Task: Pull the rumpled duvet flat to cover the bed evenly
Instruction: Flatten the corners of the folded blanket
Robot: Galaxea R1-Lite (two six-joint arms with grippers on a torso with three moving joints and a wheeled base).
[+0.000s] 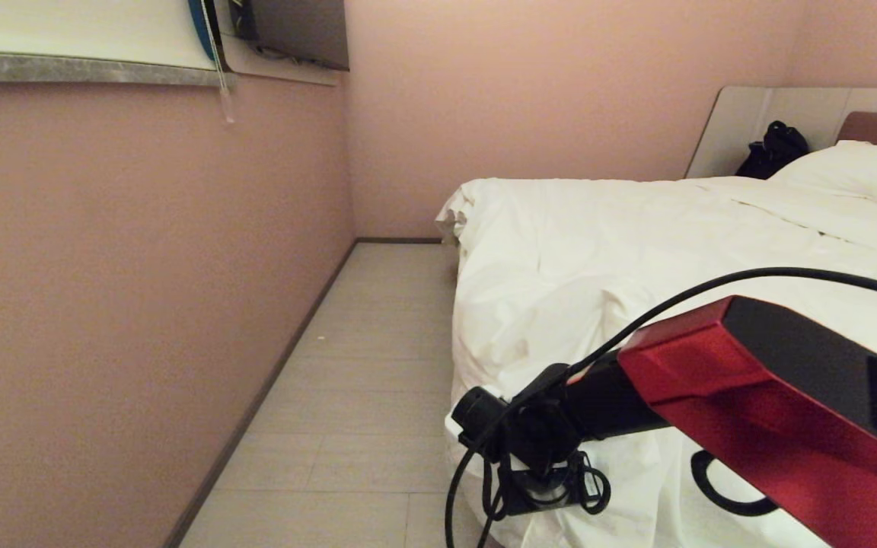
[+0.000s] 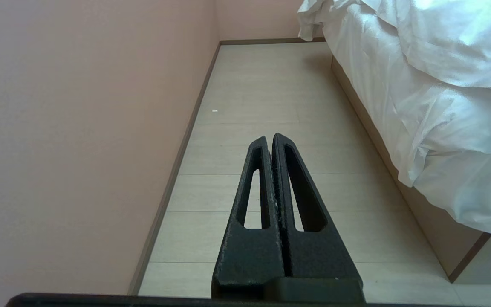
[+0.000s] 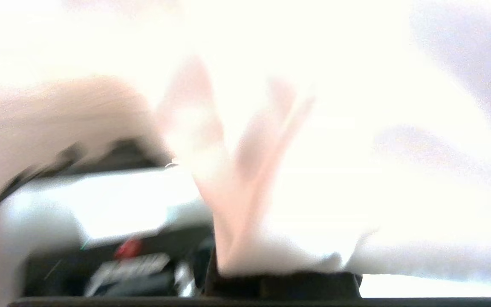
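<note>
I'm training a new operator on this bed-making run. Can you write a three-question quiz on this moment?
1. True or false: the left gripper is shut and empty, over the floor.
2. What does the right gripper hold?
A the duvet
B the pillow
C the black bag
3. Fill in: the black bag leans against the ____.

Key: 1 true; 2 A; 3 headboard.

Pink walls (image 1: pixel 141 266) meet pale plank floor (image 1: pixel 362 396).
</note>
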